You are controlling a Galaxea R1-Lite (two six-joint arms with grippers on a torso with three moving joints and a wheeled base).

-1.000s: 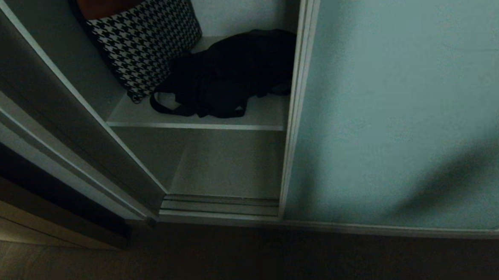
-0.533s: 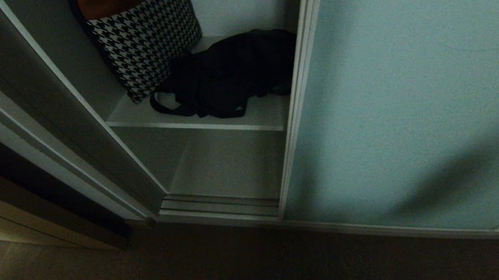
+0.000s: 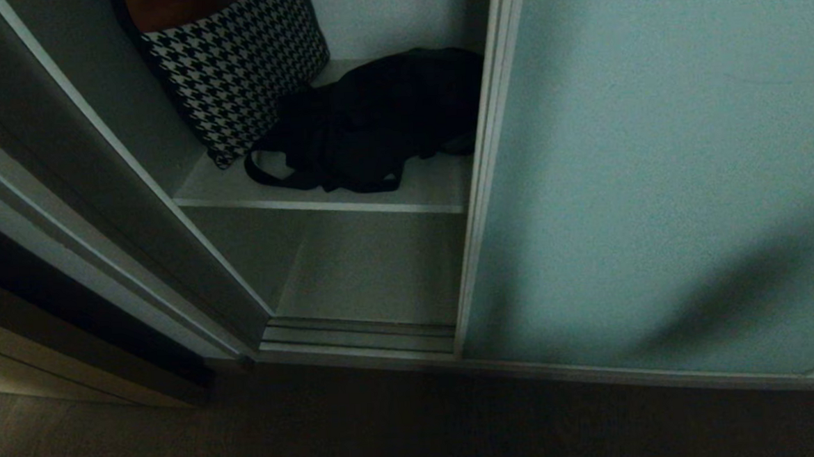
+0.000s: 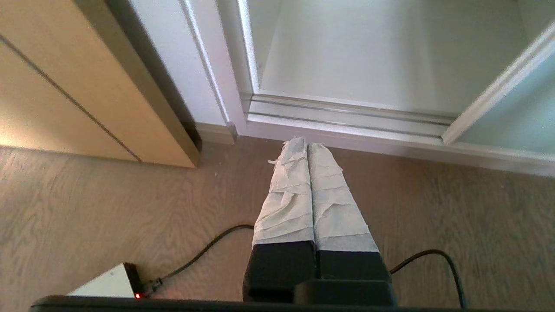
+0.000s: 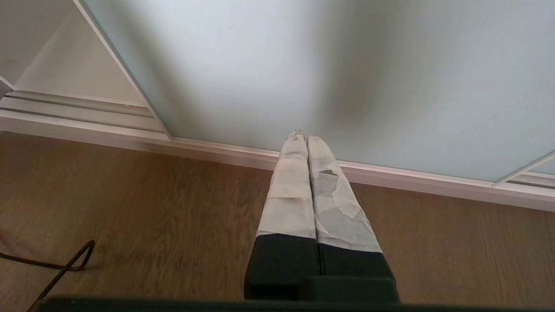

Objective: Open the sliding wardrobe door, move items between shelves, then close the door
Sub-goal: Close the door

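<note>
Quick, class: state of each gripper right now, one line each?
Left gripper: shut, holding nothing, above the floor.
Right gripper: shut, holding nothing, low before the sliding wardrobe door.

Pale blue-green sliding wardrobe door [image 3: 655, 174], black bag [image 3: 374, 126], black-and-white houndstooth cushion [image 3: 238, 63], white-grey shelf [image 3: 322, 201], my white-wrapped black left pincer [image 4: 307, 145], brown wood-grain floor [image 4: 108, 208]

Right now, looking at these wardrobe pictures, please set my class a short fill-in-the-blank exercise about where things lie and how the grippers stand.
1. The black bag lies on the upper shelf beside a ____-patterned bag.
2. The sliding wardrobe door stands slid ____, showing the shelves.
3. The shelf below the black bag holds ____.
4. Both the left gripper and right gripper are ____, low over the floor.

Missing words: houndstooth; open; nothing; shut
</note>
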